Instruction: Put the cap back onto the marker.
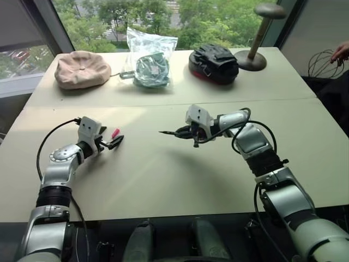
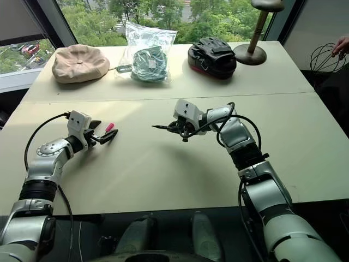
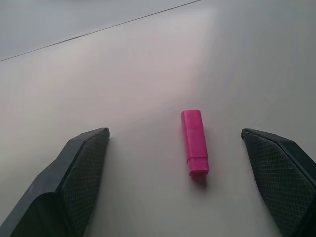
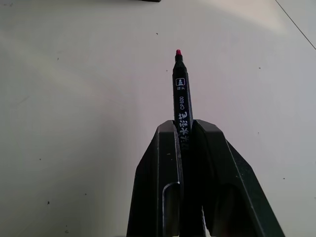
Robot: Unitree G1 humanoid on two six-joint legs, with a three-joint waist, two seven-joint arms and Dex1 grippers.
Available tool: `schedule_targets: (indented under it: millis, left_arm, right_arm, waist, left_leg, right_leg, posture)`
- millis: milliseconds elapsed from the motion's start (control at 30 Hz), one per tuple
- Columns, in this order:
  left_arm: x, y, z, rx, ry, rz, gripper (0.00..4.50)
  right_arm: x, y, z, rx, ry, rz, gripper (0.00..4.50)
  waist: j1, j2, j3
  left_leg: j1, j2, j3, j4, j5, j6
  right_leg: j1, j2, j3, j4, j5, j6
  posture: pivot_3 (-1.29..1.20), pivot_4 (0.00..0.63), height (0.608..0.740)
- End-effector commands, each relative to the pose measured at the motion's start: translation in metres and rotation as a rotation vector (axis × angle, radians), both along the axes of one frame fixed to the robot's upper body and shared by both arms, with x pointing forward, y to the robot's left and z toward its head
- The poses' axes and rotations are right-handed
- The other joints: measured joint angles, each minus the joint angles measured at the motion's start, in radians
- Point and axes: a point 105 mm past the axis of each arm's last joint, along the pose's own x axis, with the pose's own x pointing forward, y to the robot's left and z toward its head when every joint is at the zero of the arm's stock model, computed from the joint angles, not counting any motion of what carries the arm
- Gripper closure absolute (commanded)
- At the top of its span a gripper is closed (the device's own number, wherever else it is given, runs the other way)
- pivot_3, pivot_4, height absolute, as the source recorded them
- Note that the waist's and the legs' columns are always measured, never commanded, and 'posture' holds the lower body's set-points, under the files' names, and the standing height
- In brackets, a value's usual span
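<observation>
Hiding most of the marker (image 4: 180, 98) between its two pressed-together fingers, the right tool (image 1: 188, 132) leaves only the front of the black barrel and the pink tip showing; the small print on the barrel is hard to read. At the far right a person's hand (image 1: 342, 51) is cut off by the edge. The pale worktop (image 1: 163, 180), with a seam across it, stands before windows with green trees beyond. At its far side lie a beige cap (image 1: 82, 69), a clear bag (image 1: 149, 59), a black pouch (image 1: 214, 63) and a stand (image 1: 256, 43). The left tool (image 1: 116, 141) is spread wide, holding nothing; the cap (image 3: 194, 141) lies flat on the worktop between its fingers, touching neither.
</observation>
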Motion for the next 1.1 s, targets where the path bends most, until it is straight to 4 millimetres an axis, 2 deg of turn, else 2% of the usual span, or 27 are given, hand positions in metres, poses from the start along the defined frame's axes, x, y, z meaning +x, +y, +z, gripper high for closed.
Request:
schedule_targets:
  millis: [33,200,233,300,500,533,733,833,933,1000,1100]
  left_arm:
    - [0.006,0.008,-0.001,0.024,0.007,0.081,0.00]
    - [0.002,0.004,-0.006,0.020,0.027,0.062,0.00]
    - [0.001,0.003,-0.006,0.013,0.030,0.059,0.26]
    - [-0.002,0.002,-0.005,0.017,0.034,0.049,0.91]
    - [-0.010,0.003,-0.004,0.035,0.060,0.031,4.06]
    - [-0.012,0.003,-0.004,0.037,0.065,0.024,4.48]
    - [-0.017,0.001,0.001,0.037,0.073,-0.011,4.48]
    - [-0.016,-0.009,0.022,-0.020,0.020,-0.133,4.48]
    - [-0.024,-0.026,0.045,-0.033,0.020,-0.380,4.48]
    - [-0.026,-0.030,0.057,-0.014,0.039,-0.492,4.48]
    - [-0.019,-0.029,0.074,0.033,0.044,-0.575,4.48]
  right_arm:
    - [0.002,0.004,0.015,0.036,-0.043,0.009,4.47]
    - [0.002,0.004,0.015,0.038,-0.046,0.002,4.47]
    - [0.003,0.003,0.014,0.038,-0.046,-0.001,4.49]
    - [0.003,0.002,0.013,0.038,-0.045,-0.007,4.50]
    - [0.004,0.001,0.013,0.043,-0.045,-0.017,4.50]
    - [0.005,0.001,0.013,0.047,-0.044,-0.021,4.50]
    - [0.006,0.000,0.013,0.057,-0.037,-0.030,4.50]
    - [0.006,-0.003,0.017,0.050,-0.053,-0.012,4.50]
    - [0.008,-0.006,0.028,0.037,-0.086,0.023,4.50]
    - [0.010,-0.008,0.035,0.024,-0.108,0.039,4.50]
    - [0.011,-0.011,0.044,0.006,-0.135,0.069,4.50]
  waist:
    - [0.002,0.000,0.000]
    - [0.001,0.000,0.000]
    - [0.001,0.000,0.000]
    - [-0.001,0.000,0.000]
    - [-0.009,0.000,0.000]
    - [-0.009,0.000,0.000]
    - [-0.007,0.000,0.000]
    - [-0.006,0.000,0.000]
    - [-0.003,0.000,0.000]
    - [-0.002,0.000,0.000]
    - [-0.004,0.000,0.000]
  left_leg:
    - [0.000,0.000,0.000,0.000,0.000,0.000]
    - [0.001,-0.001,0.000,0.002,0.000,0.000]
    - [0.001,-0.001,0.000,0.002,0.000,0.000]
    - [0.001,-0.001,0.000,0.002,0.000,0.000]
    - [0.001,0.000,-0.001,0.001,0.000,0.000]
    - [0.002,0.000,-0.001,0.001,0.000,0.000]
    - [0.001,0.000,-0.001,0.000,0.000,0.000]
    - [0.001,0.000,-0.001,0.000,0.000,0.000]
    - [-0.001,0.000,0.000,0.000,0.001,-0.001]
    - [-0.001,-0.002,0.000,0.000,0.001,-0.002]
    - [0.000,-0.003,0.001,0.000,0.001,-0.002]
  right_leg:
    - [0.001,0.000,-0.001,0.000,0.000,0.000]
    - [0.002,0.000,-0.001,0.000,0.000,0.000]
    - [0.002,0.000,-0.001,0.000,0.000,0.000]
    - [0.002,0.000,-0.001,0.000,0.000,0.000]
    - [0.002,0.001,-0.001,0.000,0.000,0.000]
    - [0.001,0.001,-0.001,0.000,0.000,0.000]
    - [0.001,0.000,0.000,-0.001,0.000,0.000]
    - [0.001,0.000,0.000,-0.001,0.000,0.000]
    - [0.000,0.000,-0.001,-0.001,0.000,0.000]
    - [0.000,0.000,-0.002,-0.002,0.000,0.000]
    - [0.001,0.001,-0.003,-0.002,0.000,0.000]
  posture:
    - [0.00,0.150,0.740]
    - [0.00,0.150,0.740]
    - [0.00,0.150,0.740]
    - [0.00,0.150,0.740]
    - [0.00,0.150,0.740]
    - [0.00,0.150,0.740]
    - [0.00,0.150,0.740]
    - [0.00,0.150,0.740]
    - [0.00,0.150,0.740]
    - [0.00,0.150,0.740]
    - [0.00,0.150,0.740]
